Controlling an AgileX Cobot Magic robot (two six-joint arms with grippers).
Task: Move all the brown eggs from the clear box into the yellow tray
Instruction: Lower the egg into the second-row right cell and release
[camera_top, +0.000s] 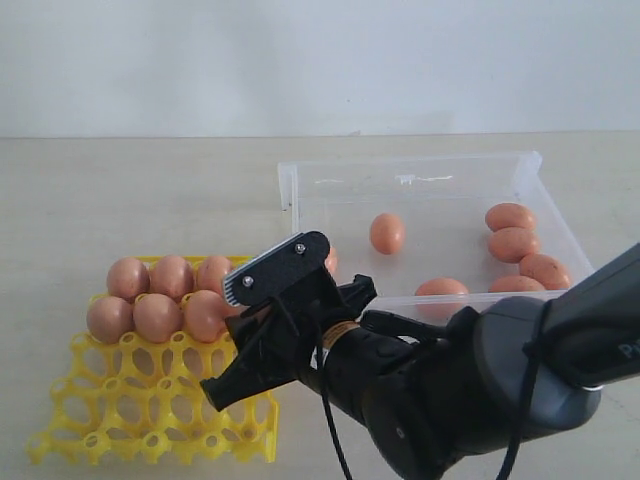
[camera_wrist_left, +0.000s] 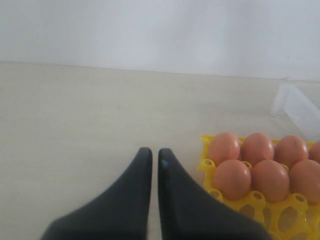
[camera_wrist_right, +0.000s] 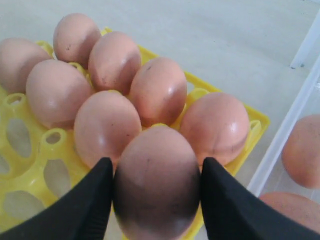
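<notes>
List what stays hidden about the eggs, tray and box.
- Exterior view: the right arm hides the yellow tray's right side and some of the clear box.
- Right wrist view: the held egg hides the cup beneath it.
- Left wrist view: the frame edge cuts off the tray.

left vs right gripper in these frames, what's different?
The left gripper has its fingers shut and empty; the right gripper has its fingers clamped on a smooth brown egg. The left gripper hangs over the beige table beside the bright yellow plastic egg tray; the right gripper is over that tray, next to the brown eggs seated there. Both have the same black tapered fingers.
</notes>
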